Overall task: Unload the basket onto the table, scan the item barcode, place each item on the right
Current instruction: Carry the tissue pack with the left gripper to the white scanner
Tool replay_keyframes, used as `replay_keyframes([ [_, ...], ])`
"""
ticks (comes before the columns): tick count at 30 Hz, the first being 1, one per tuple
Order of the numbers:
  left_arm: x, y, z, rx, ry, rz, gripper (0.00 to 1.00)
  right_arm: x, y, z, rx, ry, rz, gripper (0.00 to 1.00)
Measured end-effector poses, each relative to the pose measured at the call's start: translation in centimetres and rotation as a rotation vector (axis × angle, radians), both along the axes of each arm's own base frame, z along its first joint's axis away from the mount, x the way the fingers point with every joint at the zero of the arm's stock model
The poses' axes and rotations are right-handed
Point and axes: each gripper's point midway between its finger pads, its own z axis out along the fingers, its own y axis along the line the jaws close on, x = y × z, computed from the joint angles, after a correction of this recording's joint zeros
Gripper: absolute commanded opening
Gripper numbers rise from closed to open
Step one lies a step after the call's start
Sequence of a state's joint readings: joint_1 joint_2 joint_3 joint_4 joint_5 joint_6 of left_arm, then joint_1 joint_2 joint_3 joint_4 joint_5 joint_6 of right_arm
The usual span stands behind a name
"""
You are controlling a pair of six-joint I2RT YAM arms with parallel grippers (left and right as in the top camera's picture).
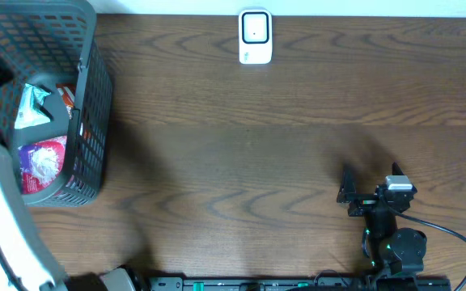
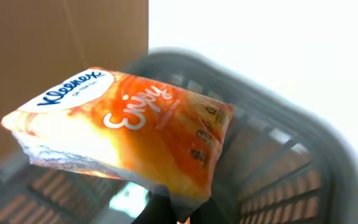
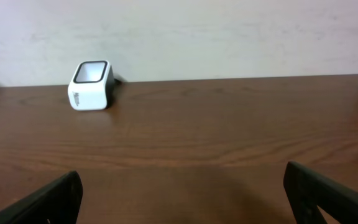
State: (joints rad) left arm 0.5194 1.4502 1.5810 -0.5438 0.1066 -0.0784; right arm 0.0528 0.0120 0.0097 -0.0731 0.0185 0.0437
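Over basket (image 2: 284, 155), pack (image 2: 129, 124) in end effector (image 2: 166, 213)

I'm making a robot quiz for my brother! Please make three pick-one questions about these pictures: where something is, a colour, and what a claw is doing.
1. Where is the scanner? A) on the floor B) by the far edge of the table C) on a shelf
2. What colour is most of the Kleenex pack? A) orange B) green C) black
3. How is the right gripper? A) shut on the pack B) open, empty C) shut on the scanner
B: stands by that edge. A: orange wrapper. B: jaws apart, nothing between.
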Motion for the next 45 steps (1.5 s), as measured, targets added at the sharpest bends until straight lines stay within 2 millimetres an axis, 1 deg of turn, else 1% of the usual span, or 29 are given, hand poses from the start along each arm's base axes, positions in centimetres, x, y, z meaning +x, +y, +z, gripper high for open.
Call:
replay_keyframes([
  [1, -0.5, -0.6, 2.3, 0.033, -0.059, -0.006, 0.07, 0.0, 0.0, 0.0, 0.0, 0.0, 0.0, 0.99],
  [3, -0.9, -1.7, 4.7, 0.068, -0.123, -0.023, 0.07, 0.0, 0.0, 0.0, 0.0, 0.0, 0.0, 0.99],
  [4, -0.9, -2.6, 6.2, 0.087, -0.167, -0.041, 0.07, 0.0, 0.0, 0.0, 0.0, 0.0, 0.0, 0.99],
  [7, -1.1, -6.2, 10.0, 0.113, -0.287, -0.111, 0.07, 0.0, 0.0, 0.0, 0.0, 0.0, 0.0, 0.99],
  [8, -1.3, -7.7, 11.2, 0.112, -0.326, -0.141, 0.07, 0.0, 0.0, 0.0, 0.0, 0.0, 0.0, 0.99],
  [9, -1.4, -9.8, 12.3, 0.104, -0.364, -0.186, 0.07, 0.0, 0.0, 0.0, 0.0, 0.0, 0.0, 0.99],
  [10, -1.4, -11.1, 12.7, 0.097, -0.382, -0.218, 0.07, 0.0, 0.0, 0.0, 0.0, 0.0, 0.0, 0.99],
  [13, -1.3, -16.5, 13.8, 0.06, -0.422, -0.358, 0.07, 0.0, 0.0, 0.0, 0.0, 0.0, 0.0, 0.99],
  [16, -0.9, -21.3, 13.3, 0.023, -0.412, -0.487, 0.07, 0.0, 0.0, 0.0, 0.0, 0.0, 0.0, 0.99],
  [19, -0.1, -25.5, 11.9, -0.011, -0.372, -0.593, 0.08, 0.0, 0.0, 0.0, 0.0, 0.0, 0.0, 0.99],
  [21, 0.4, -28.0, 10.4, -0.031, -0.326, -0.655, 0.07, 0.0, 0.0, 0.0, 0.0, 0.0, 0.0, 0.99],
  [24, 1.5, -31.5, 7.0, -0.056, -0.222, -0.738, 0.07, 0.0, 0.0, 0.0, 0.0, 0.0, 0.0, 0.99],
  [26, 2.2, -33.8, 4.1, -0.069, -0.133, -0.79, 0.07, 0.0, 0.0, 0.0, 0.0, 0.0, 0.0, 0.99],
  [29, 3.0, -36.8, -0.4, -0.075, 0.002, -0.851, 0.07, 0.0, 0.0, 0.0, 0.0, 0.0, 0.0, 0.99],
  [32, 3.5, -38.9, -4.4, -0.075, 0.115, -0.893, 0.07, 0.0, 0.0, 0.0, 0.0, 0.0, 0.0, 0.99],
  [34, 3.8, -40.0, -6.5, -0.076, 0.168, -0.91, 0.07, 0.0, 0.0, 0.0, 0.0, 0.0, 0.0, 0.99],
  [39, 4.4, -42.2, -11.8, -0.08, 0.299, -0.941, 0.07, 0.0, 0.0, 0.0, 0.0, 0.0, 0.0, 0.99],
  [40, 4.5, -42.6, -13.1, -0.081, 0.33, -0.946, 0.07, 0.0, 0.0, 0.0, 0.0, 0.0, 0.0, 0.99],
  [41, 4.5, -43.2, -14.8, -0.08, 0.371, -0.953, 0.08, 0.0, 0.0, 0.0, 0.0, 0.0, 0.0, 0.99],
  [42, 4.5, -43.3, -15.1, -0.08, 0.38, -0.954, 0.08, 0.0, 0.0, 0.0, 0.0, 0.0, 0.0, 0.99],
  [45, 4.1, -44.8, -18.2, -0.086, 0.451, -0.97, 0.08, 0.0, 0.0, 0.0, 0.0, 0.0, 0.0, 0.99],
])
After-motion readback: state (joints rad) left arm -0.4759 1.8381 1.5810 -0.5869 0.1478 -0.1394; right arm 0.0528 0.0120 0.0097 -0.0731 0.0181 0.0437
